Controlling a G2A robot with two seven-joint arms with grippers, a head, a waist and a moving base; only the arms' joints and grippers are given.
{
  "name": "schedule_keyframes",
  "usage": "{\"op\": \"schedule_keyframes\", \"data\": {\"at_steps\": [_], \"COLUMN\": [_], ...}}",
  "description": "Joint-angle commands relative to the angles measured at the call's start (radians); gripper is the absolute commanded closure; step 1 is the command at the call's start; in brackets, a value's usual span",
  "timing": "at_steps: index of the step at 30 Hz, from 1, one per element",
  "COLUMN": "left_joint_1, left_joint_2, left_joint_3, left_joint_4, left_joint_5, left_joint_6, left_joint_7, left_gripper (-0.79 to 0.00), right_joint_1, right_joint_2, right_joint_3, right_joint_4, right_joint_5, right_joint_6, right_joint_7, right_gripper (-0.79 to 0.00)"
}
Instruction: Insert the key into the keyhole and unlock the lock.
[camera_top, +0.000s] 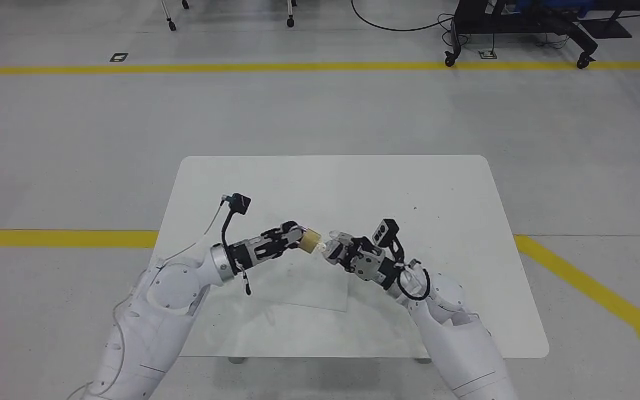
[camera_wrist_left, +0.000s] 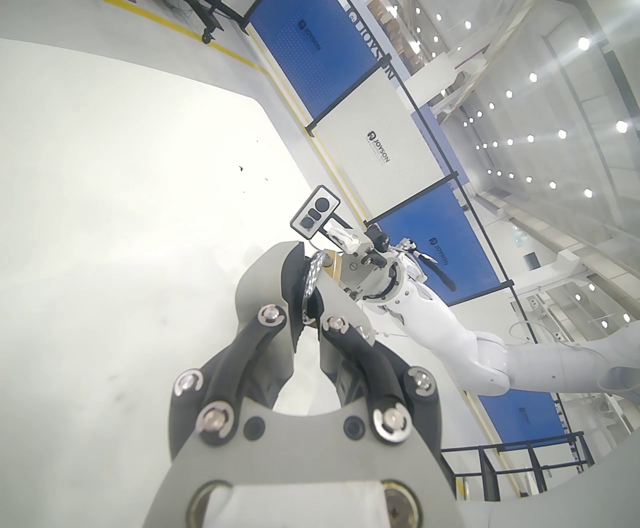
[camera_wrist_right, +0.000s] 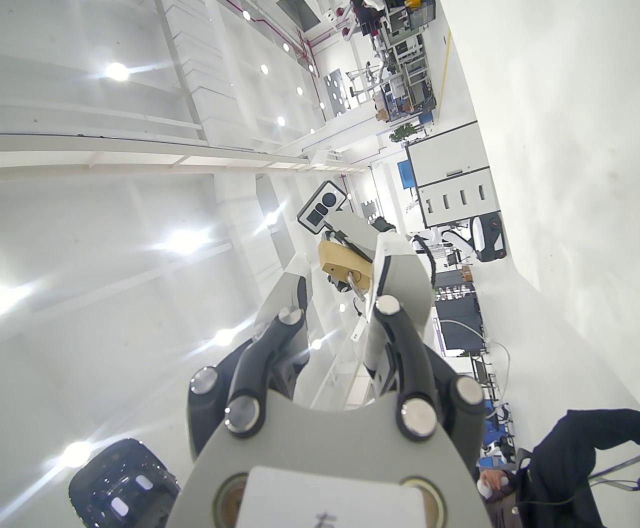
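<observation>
A brass padlock (camera_top: 311, 239) hangs in the air over the middle of the white table (camera_top: 420, 190). My left gripper (camera_top: 292, 237) is shut on it from the left side; in the left wrist view the fingers (camera_wrist_left: 280, 280) pinch its patterned end, and the brass body (camera_wrist_left: 332, 265) sticks out beyond them. In the right wrist view, a silver key (camera_wrist_right: 356, 284) with a small white tag (camera_wrist_right: 361, 330) stands in the padlock (camera_wrist_right: 342, 262). My right gripper (camera_wrist_right: 345, 272) is open around the key, and one finger (camera_wrist_right: 395, 270) lies close beside it. The two grippers face each other.
Both arms hover above the table's front half, and its back half is bare. Yellow tape lines (camera_top: 300, 67) cross the floor behind and beside the table. Wheeled carts (camera_top: 520, 30) stand far back.
</observation>
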Motion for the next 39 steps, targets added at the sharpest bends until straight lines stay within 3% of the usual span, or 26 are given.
{"op": "schedule_keyframes", "data": {"at_steps": [1, 4, 7, 17, 22, 24, 28, 32, 35, 39], "left_joint_1": [0.001, 0.001, 0.0, -0.005, -0.006, -0.007, -0.011, -0.016, -0.018, -0.023], "left_joint_2": [0.001, 0.003, 0.004, 0.009, 0.012, 0.013, 0.014, 0.016, 0.017, 0.018], "left_joint_3": [0.003, 0.005, 0.009, 0.021, 0.021, 0.021, 0.024, 0.027, 0.031, 0.04], "left_joint_4": [-0.001, -0.001, -0.002, -0.002, -0.003, -0.002, 0.004, 0.007, 0.008, 0.01], "left_joint_5": [0.002, 0.0, 0.011, 0.03, 0.03, 0.027, 0.004, -0.005, -0.008, -0.007], "left_joint_6": [-0.001, -0.003, -0.005, -0.018, -0.024, -0.025, -0.021, -0.019, -0.016, -0.013], "left_joint_7": [0.003, 0.002, 0.002, 0.015, 0.02, 0.02, 0.011, 0.001, -0.005, -0.013], "left_gripper": [0.0, 0.0, 0.0, 0.0, 0.0, 0.0, 0.0, 0.0, 0.0, 0.0], "right_joint_1": [0.005, 0.015, 0.019, 0.024, 0.023, 0.016, -0.002, -0.013, -0.016, -0.012], "right_joint_2": [0.0, 0.0, 0.0, 0.011, 0.015, 0.015, 0.017, 0.019, 0.019, 0.019], "right_joint_3": [-0.004, -0.013, -0.016, 0.009, 0.024, 0.027, 0.027, 0.025, 0.019, 0.008], "right_joint_4": [0.005, 0.012, 0.015, 0.037, 0.04, 0.032, 0.013, -0.003, -0.01, -0.01], "right_joint_5": [-0.001, -0.007, -0.003, 0.064, 0.065, 0.058, 0.039, 0.022, 0.015, 0.007], "right_joint_6": [0.009, 0.031, 0.042, 0.138, 0.131, 0.104, 0.057, 0.032, 0.024, 0.023], "right_joint_7": [0.002, 0.0, 0.014, 0.119, 0.082, 0.055, 0.053, 0.063, 0.065, 0.057], "right_gripper": [-0.234, -0.194, 0.0, 0.0, 0.0, -0.296, -0.511, -0.48, -0.397, -0.354]}}
